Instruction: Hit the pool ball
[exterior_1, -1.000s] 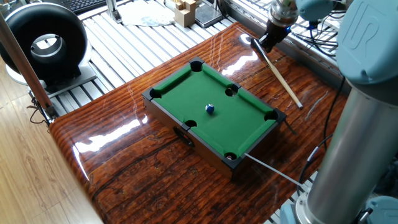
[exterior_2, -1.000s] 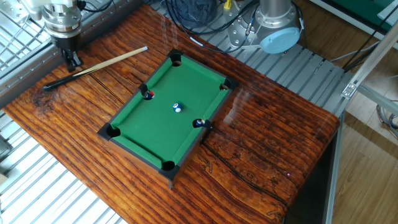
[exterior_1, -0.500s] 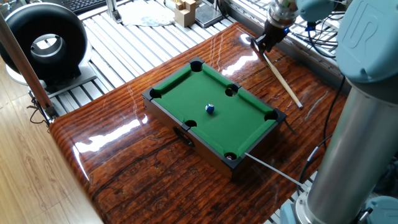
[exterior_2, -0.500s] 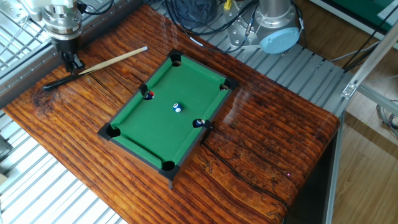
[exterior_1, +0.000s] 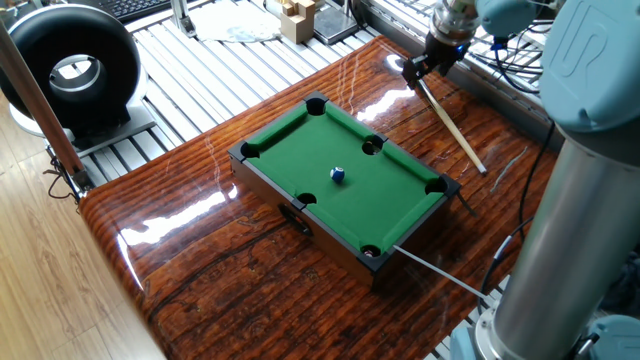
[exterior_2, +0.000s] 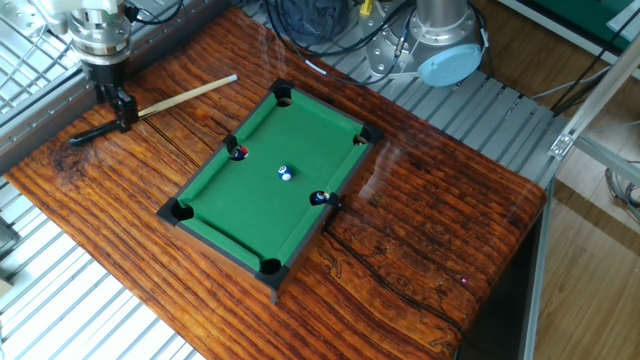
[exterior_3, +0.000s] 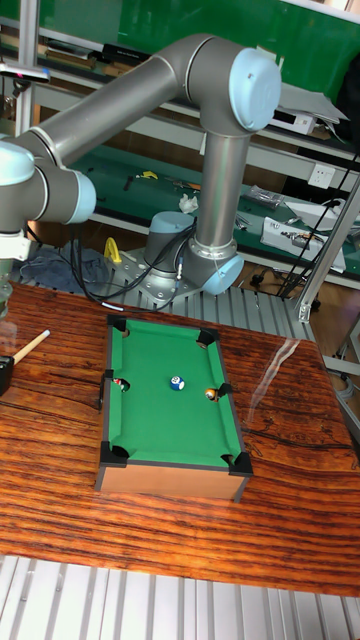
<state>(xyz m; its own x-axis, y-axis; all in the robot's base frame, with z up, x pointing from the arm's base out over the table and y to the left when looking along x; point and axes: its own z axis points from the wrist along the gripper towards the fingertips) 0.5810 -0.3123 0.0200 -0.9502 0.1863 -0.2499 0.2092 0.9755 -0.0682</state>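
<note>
The pool ball (exterior_1: 338, 174) (exterior_2: 286, 173) (exterior_3: 177, 383), tiny and blue with a white spot, rests near the middle of the mini pool table's green felt (exterior_1: 345, 205) (exterior_2: 250, 215). A wooden cue (exterior_1: 455, 130) (exterior_2: 185, 95) with a dark butt lies flat on the tabletop beyond the mini table. My gripper (exterior_1: 424, 66) (exterior_2: 122, 108) is down at the cue's dark butt end, its fingers on either side of the stick. In the tall fixed view the arm's wrist and the gripper's tip (exterior_3: 5, 374) show at the left edge.
A red ball (exterior_2: 238, 152) and a yellow-and-dark ball (exterior_2: 318, 198) sit at side pockets. A thin grey rod (exterior_1: 440, 275) leans off the mini table's near corner. A black ring-shaped device (exterior_1: 70, 60) and wooden blocks (exterior_1: 297, 18) stand beyond the tabletop. The arm's base (exterior_2: 445, 40) is behind.
My gripper has opened wider at the cue's butt end. The cue and the balls have stayed put.
</note>
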